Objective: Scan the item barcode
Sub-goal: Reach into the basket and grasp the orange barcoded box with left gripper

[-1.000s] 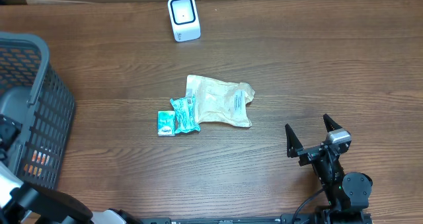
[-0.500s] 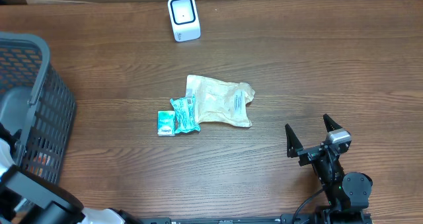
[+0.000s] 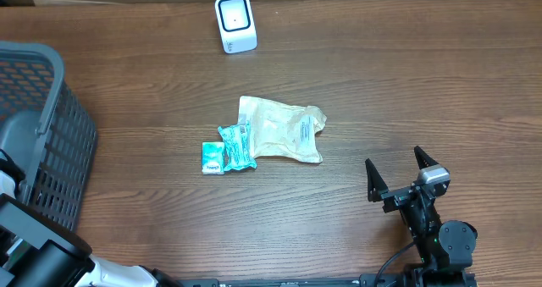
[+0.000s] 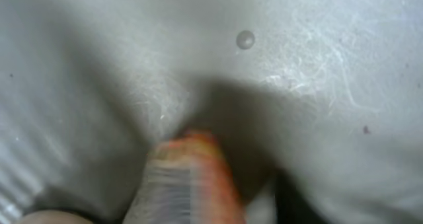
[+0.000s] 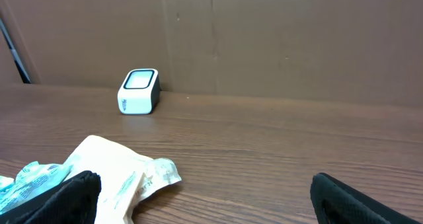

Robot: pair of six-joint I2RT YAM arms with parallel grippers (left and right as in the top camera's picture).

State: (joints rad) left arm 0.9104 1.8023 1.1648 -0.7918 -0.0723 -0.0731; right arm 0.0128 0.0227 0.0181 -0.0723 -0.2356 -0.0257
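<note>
A blurred orange-and-white item (image 4: 192,181) fills the bottom of the left wrist view, right at my left gripper's jaws, over the grey basket floor (image 4: 317,72). The fingers do not show clearly there. From overhead the left arm (image 3: 38,257) reaches into the grey basket (image 3: 51,92), and its gripper is hidden. The white barcode scanner (image 3: 235,23) (image 5: 139,90) stands at the table's far edge. My right gripper (image 3: 394,158) (image 5: 215,204) rests open and empty at the front right.
A beige padded envelope (image 3: 284,130) (image 5: 119,168), a teal packet (image 3: 235,146) (image 5: 33,178) and a small teal box (image 3: 212,157) lie mid-table. The basket takes up the left edge. A brown cardboard wall (image 5: 264,39) backs the table.
The left arm has shifted at the basket's near corner. The orange patch seen through the basket mesh no longer shows. The right arm has not moved.
</note>
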